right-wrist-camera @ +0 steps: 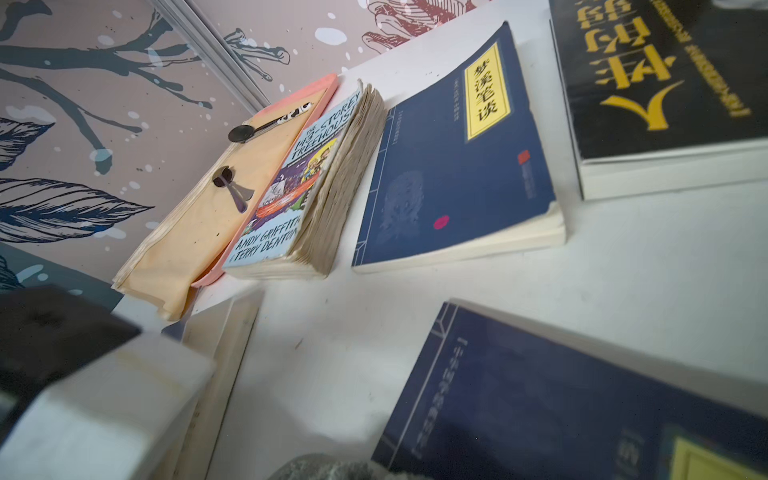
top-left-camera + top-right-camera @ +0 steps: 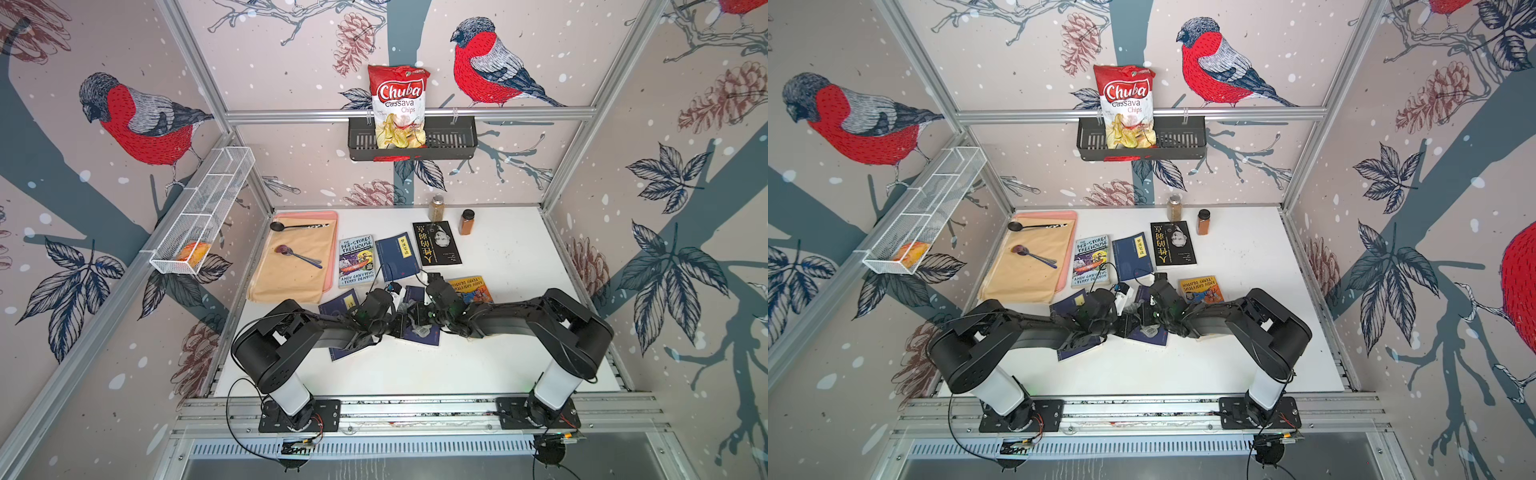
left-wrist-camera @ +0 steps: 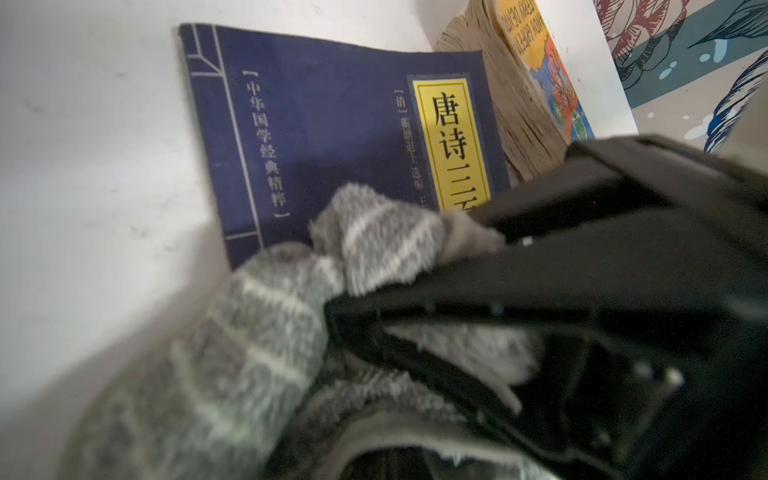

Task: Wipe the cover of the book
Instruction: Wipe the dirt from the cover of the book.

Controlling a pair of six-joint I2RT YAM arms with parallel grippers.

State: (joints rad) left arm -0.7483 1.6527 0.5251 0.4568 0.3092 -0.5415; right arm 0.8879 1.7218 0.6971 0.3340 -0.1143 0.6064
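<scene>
Right gripper (image 3: 334, 316) is clamped on the grey striped cloth (image 3: 257, 324), which lies on the navy Chinese book (image 3: 332, 124); left gripper (image 2: 399, 323), jaws together, sits just beside it.

Three walls are covered in pale pinkish-grey wallpaper (image 2: 291, 62). It is printed with red-breasted grey birds (image 2: 486, 66), brown pine cones (image 2: 355, 41), dark blue leaves (image 2: 665, 174) and blue-grey branches. Silver aluminium frame rails (image 2: 519, 112) run along the wall edges. Below lies a flat white tabletop (image 2: 519, 257). A black slotted metal basket (image 2: 453, 141) hangs on the back rail, and a white wire mesh shelf (image 2: 216, 195) hangs on the left wall. The light is soft and even.
</scene>
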